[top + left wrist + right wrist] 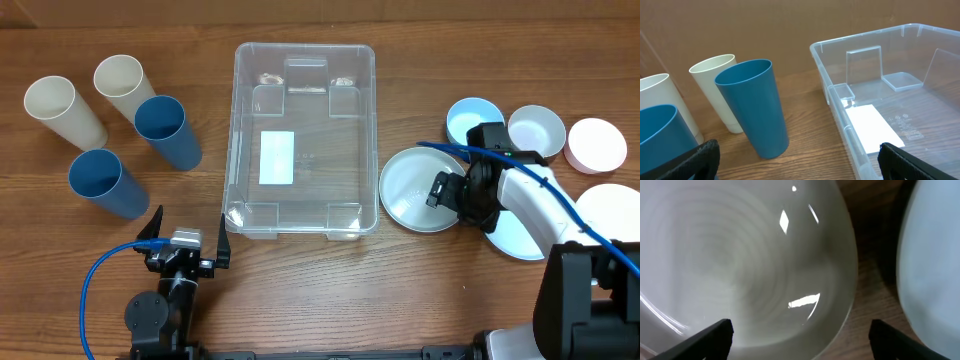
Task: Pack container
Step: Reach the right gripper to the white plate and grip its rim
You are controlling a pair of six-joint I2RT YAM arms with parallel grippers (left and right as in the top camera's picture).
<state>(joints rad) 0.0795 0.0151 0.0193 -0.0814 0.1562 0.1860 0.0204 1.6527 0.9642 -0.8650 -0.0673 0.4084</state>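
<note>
1. We see the container [335,170] in the middle of the wooden table [60,300], upright and open at the top. Nothing lies in it but the white label [277,157] on its floor.
2. To the left of it stand four cups: two cream cups [65,110] at the back and two blue cups [167,132] nearer the front, all well apart from the bin wall.
3. The left gripper [190,226] hovers high at the front edge, just before the container's near left corner. Its fingers [695,160] are spread wide with nothing between them. From its wrist view we look past a blue cup [755,105] on one side and the container's wall [835,95] on the other.
4. To the right of the container lies a large white bowl [412,190], almost touching the bin.
5. The right gripper [447,195] is over that bowl's right rim. In the wrist view its fingers [710,337] are held wide apart, with the bowl's edge [840,305] between them; we see no grip on it.
6. Behind and beside the right arm lie more dishes: a light blue bowl [472,118], a small white bowl [537,130] and a pink bowl [596,143].
</note>
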